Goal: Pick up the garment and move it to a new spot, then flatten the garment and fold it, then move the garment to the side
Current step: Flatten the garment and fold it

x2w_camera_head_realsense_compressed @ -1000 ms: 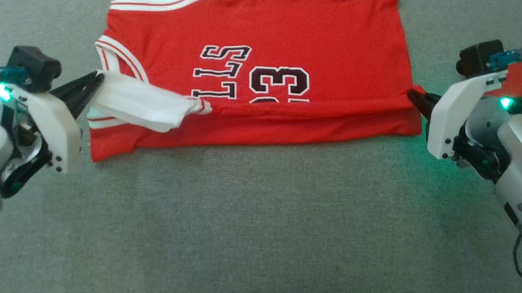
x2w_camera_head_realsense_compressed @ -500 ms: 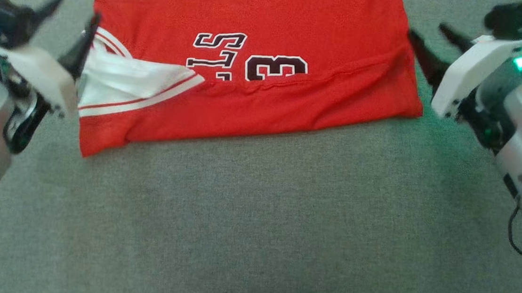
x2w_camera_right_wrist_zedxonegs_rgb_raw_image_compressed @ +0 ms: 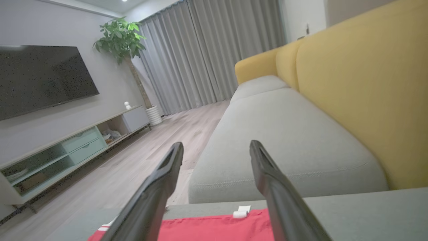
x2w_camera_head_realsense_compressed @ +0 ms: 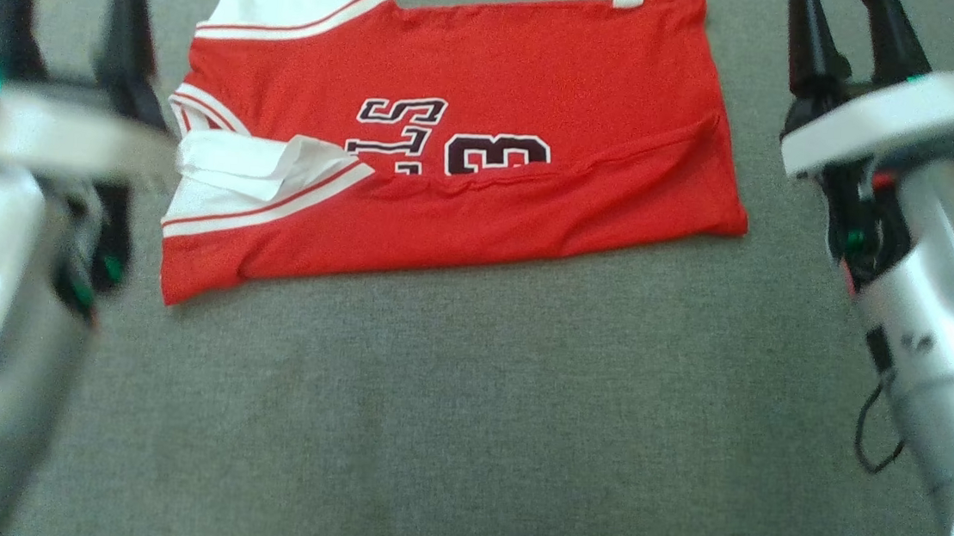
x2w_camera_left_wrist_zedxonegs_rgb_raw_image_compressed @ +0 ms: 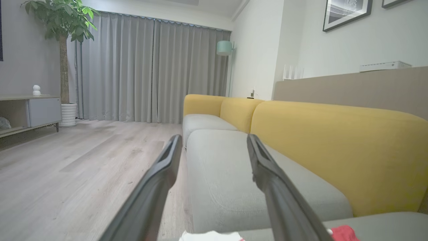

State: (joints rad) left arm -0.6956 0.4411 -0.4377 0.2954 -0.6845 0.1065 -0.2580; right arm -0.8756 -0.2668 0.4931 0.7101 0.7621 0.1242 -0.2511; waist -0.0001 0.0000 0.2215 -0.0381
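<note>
Risk: the rumpled white sleeve at centre left of the frame could pull the folded red garment open when the spread, empty jaws regrasp.

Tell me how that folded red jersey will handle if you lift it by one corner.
The red jersey is probably floppy: it lies flat with soft creases, so a lifted corner would likely drape and the fold could fall open. It looks thin and light. Its white sleeve sits loosely rumpled and may flop free.
</note>
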